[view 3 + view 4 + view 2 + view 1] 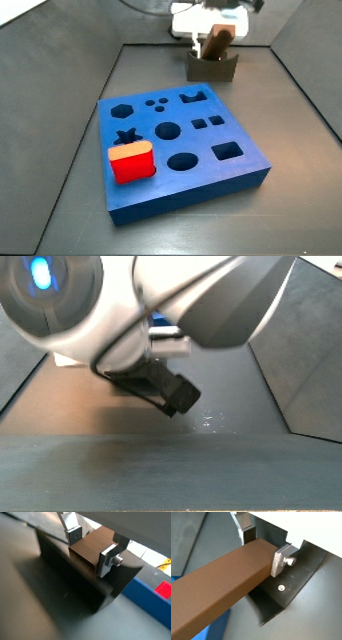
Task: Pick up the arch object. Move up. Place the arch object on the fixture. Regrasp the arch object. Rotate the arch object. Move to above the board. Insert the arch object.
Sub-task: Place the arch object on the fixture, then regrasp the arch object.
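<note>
The arch object [224, 582] is a long brown bar leaning at a slant in the dark fixture [211, 68], which shows in both wrist views [301, 582] [80, 582]. My gripper [265, 547] [91, 546] straddles the bar's upper end [90, 547] and is closed on it. One silver finger [107, 558] lies against a side of the bar, and the other finger [75, 534] lies against the opposite side. In a side view the gripper [214, 30] hangs over the fixture at the far end of the floor. The blue board [207, 140] lies nearer, apart from the fixture.
A red cube with an orange top [130, 163] sits on the board's near left corner. The board's edge [143, 597] shows just past the fixture. Grey walls enclose the floor. The robot's arm [134, 306] fills most of a side view.
</note>
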